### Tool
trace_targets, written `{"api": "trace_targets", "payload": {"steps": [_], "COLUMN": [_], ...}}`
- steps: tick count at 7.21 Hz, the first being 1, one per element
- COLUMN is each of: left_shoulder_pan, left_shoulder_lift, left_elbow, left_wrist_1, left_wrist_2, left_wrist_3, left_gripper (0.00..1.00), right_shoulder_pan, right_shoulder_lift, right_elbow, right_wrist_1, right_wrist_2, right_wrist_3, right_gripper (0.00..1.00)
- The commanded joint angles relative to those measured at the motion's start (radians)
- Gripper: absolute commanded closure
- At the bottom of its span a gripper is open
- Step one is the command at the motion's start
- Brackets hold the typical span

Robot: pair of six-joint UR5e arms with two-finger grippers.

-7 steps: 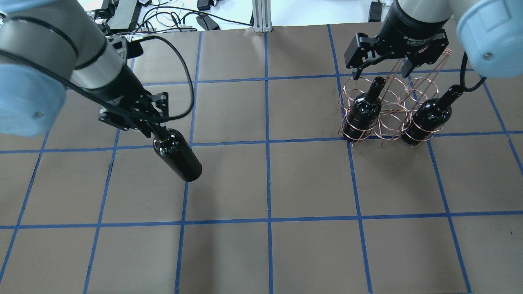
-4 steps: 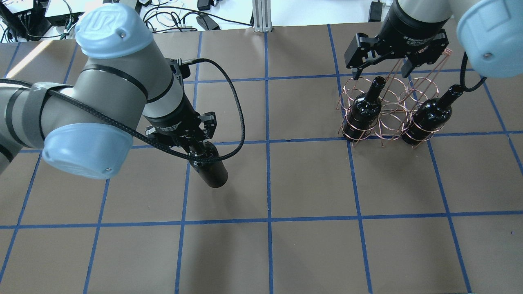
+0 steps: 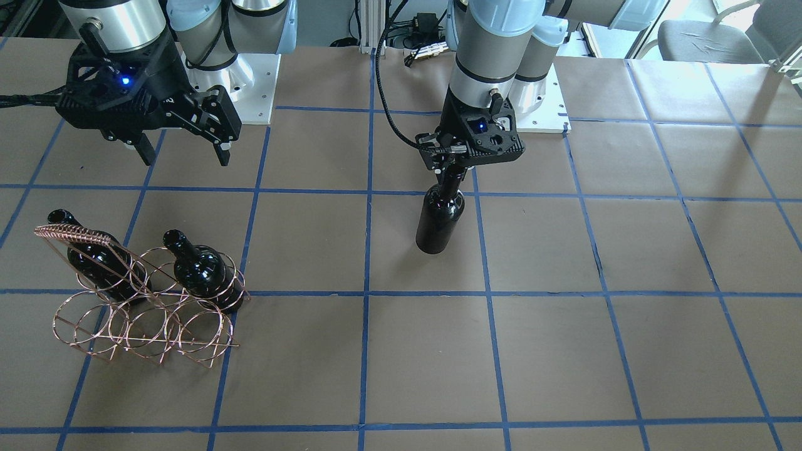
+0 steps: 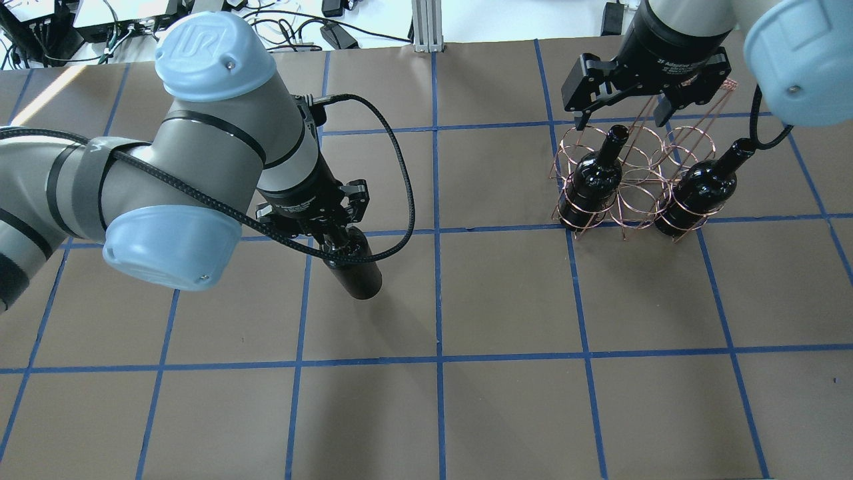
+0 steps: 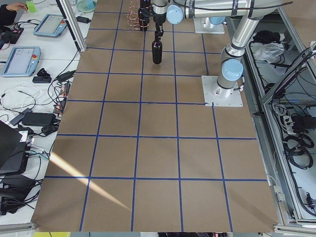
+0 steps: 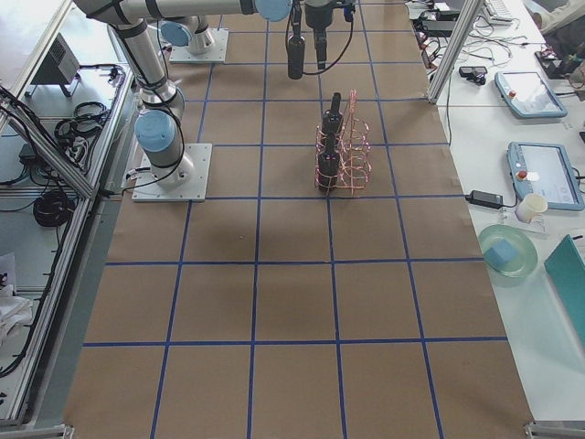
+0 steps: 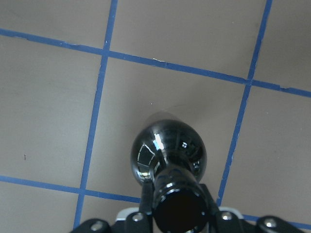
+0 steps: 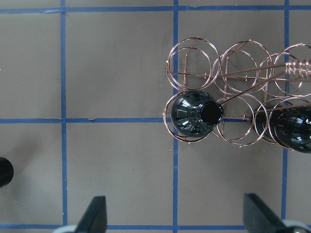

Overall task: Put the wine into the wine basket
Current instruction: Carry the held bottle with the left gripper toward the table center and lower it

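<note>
My left gripper [image 4: 335, 241] is shut on the neck of a glossy black wine bottle [image 4: 358, 275], which hangs upright over the left-middle of the table. It also shows in the front view [image 3: 440, 216] and the left wrist view [image 7: 167, 150]. The copper wire wine basket [image 4: 636, 175] stands at the far right, its coiled handle [image 3: 75, 237] on top. Two look-alike bottles [image 4: 593, 177] [image 4: 703, 183] stand in its near end rings; the near middle ring is empty. My right gripper [image 4: 623, 110] is open and empty, hovering above the basket's far side [image 8: 217, 74].
The table is covered in brown paper with a blue tape grid [image 4: 436, 230]. The arm bases [image 3: 250, 81] stand at the robot's edge. Cables and power bricks [image 4: 333, 33] lie beyond the far edge.
My left arm has swung right and forward with the bottle, which went from tilted to hanging upright. The right arm, basket and its two bottles have not moved.
</note>
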Motion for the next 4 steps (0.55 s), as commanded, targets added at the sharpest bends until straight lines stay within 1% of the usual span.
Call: {"api": "trace_targets", "payload": {"steps": [1, 2, 4], "left_shoulder_pan": [-0.003, -0.003, -0.003], "left_shoulder_lift": [-0.007, -0.007, -0.001], "left_elbow": [0.001, 0.001, 0.023], "left_wrist_1": [0.002, 0.002, 0.002], "left_wrist_2": [-0.002, -0.006, 0.003], "left_wrist_3": [-0.005, -0.011, -0.005], "left_gripper": [0.74, 0.01, 0.00], "right_shoulder_pan": [0.000, 0.000, 0.000], "right_shoulder_lift": [0.000, 0.000, 0.002], "right_elbow": [0.000, 0.000, 0.000], "right_wrist_1": [-0.001, 0.000, 0.000], "right_wrist_2": [0.002, 0.001, -0.001], "right_wrist_3": [0.000, 0.000, -0.001], "right_gripper": [0.00, 0.00, 0.00]}}
